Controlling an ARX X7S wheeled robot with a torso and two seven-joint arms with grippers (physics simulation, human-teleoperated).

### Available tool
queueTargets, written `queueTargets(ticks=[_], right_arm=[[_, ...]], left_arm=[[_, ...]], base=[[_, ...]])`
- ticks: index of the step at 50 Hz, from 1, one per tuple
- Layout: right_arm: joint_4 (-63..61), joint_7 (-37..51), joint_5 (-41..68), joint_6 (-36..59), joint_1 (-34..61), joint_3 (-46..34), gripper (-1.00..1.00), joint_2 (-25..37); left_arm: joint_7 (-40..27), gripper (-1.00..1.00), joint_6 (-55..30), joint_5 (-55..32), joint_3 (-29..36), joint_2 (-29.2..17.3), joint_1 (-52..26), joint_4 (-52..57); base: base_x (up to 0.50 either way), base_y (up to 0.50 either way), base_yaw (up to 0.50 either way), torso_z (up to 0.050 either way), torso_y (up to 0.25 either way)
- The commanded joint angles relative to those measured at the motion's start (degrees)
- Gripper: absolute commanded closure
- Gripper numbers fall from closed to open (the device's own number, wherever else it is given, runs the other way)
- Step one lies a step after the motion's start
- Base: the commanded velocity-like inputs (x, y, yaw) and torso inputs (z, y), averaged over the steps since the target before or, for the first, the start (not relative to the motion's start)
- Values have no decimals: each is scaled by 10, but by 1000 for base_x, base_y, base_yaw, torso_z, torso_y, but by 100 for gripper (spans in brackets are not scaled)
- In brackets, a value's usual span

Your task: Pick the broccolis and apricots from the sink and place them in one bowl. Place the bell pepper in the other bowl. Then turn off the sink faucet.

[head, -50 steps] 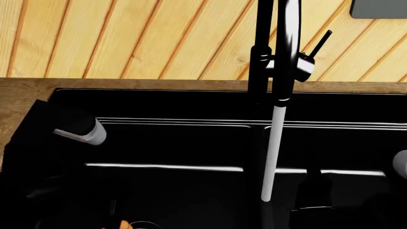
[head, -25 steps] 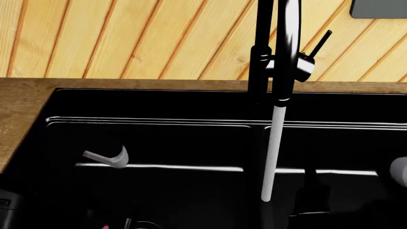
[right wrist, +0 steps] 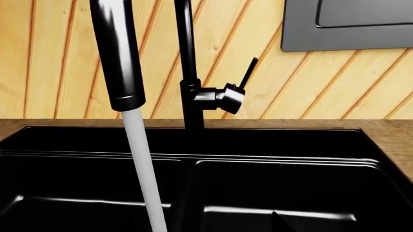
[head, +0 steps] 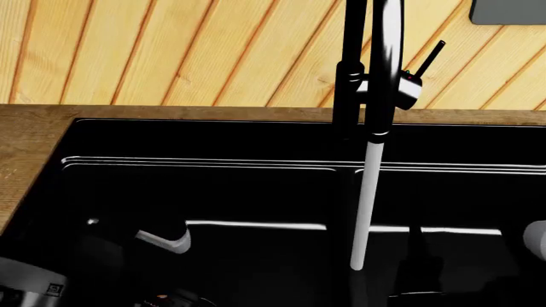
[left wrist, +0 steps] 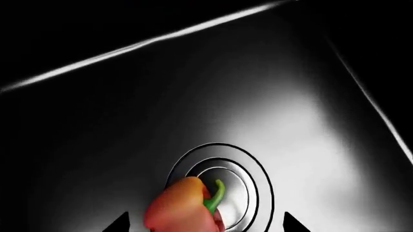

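At the far left of the scene, a wooden counter (head: 25, 147) borders the black sink (head: 204, 137). Low in the near-left basin, the left arm (head: 102, 256) is seen reaching down, largely lost against the dark wall. Its left gripper (left wrist: 203, 227) is shown only as two dark fingertips (left wrist: 119, 223) at the edge of the left wrist view; these are spread wide, one either side of the bell pepper (left wrist: 181, 208), and no contact is visible. The pepper is seen lying on the basin floor, over the edge of the drain (left wrist: 226, 186), its green stem toward the drain centre.

A slip is judged the main risk: the pepper is rounded and glossy, and an off-centre closure could roll it aside or squeeze it out of the fingers.

Right of centre, the faucet (head: 375, 64) is running, a white stream (head: 367, 204) falling into the sink. The faucet handle (right wrist: 248, 72) is tilted up and remains to be turned off.

At the far right, only a pale fragment of the right arm (head: 536, 236) is cut off by the frame edge; whether the right gripper is open or closed cannot be told. No broccoli, apricot or bowl is in view.
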Motion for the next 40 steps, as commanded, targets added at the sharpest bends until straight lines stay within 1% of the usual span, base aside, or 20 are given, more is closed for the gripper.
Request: queueTargets(ticks=[1, 8, 13, 23, 28, 33, 40], right_arm=[[-6, -2, -6, -8, -16, 8, -100, 3], [0, -7, -13, -17, -29, 7, -100, -2], [6, -12, -12, -3, -11, 4, -100, -10], [5, -12, -15, -12, -26, 6, -100, -6], [9, -16, -16, -8, -23, 3, -100, -13], [5, -14, -17, -26, -49, 9, -100, -3], [2, -13, -20, -40, -66, 13, -100, 3]], left_arm=[[28, -100, 13, 29, 20, 17, 11, -29], [36, -100, 17, 32, 24, 29, 11, -50], [42, -100, 23, 49, 34, 38, 10, -75], [45, -100, 29, 72, 50, 44, 10, -97], [66, -100, 38, 90, 64, 60, 13, -129], [94, -100, 47, 104, 75, 76, 9, -174], [105, -100, 49, 113, 86, 83, 15, -183]], base=[[0, 0, 0, 0, 0], [0, 0, 0, 0, 0], [0, 0, 0, 0, 0], [0, 0, 0, 0, 0], [0, 0, 0, 0, 0], [0, 0, 0, 0, 0], [0, 0, 0, 0, 0]])
